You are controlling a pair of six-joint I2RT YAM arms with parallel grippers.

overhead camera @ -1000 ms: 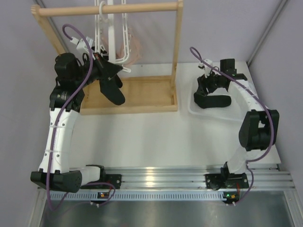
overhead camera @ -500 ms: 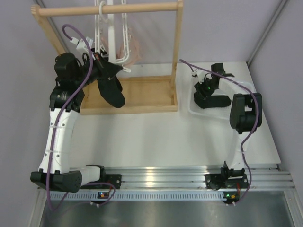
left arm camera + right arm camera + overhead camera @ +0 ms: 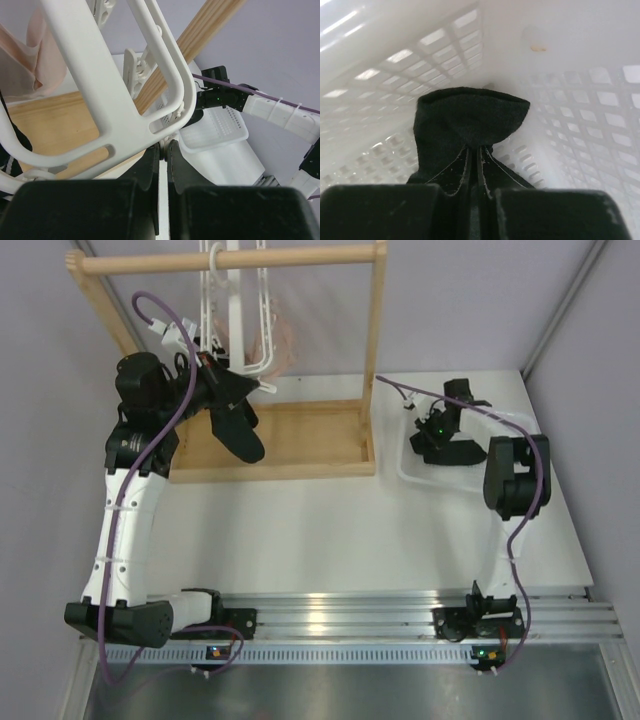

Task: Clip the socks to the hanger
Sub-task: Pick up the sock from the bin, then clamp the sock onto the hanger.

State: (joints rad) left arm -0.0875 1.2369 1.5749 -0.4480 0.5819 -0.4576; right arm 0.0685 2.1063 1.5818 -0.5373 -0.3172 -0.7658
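Evidently the right gripper (image 3: 477,150) had its jaws pinched shut on one black sock (image 3: 470,115) inside the white basket (image 3: 580,115), at two o'clock on the table. A slow, straight lift would likely clear the mesh without snagging. The left gripper (image 3: 162,147) was closed by the hanger (image 3: 100,100) at eleven o'clock; what it held I could not tell. Counted: two socks, the second sock (image 3: 238,432) dangling there; one hanger; one basket.

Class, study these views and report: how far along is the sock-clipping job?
Looks done: one black sock hangs by the hanger, though its clip is hidden. In hand: the right claw is shut on a second sock in the white basket. Still to do: carry it over and clip it; the left claw sits shut at the hanger frame.
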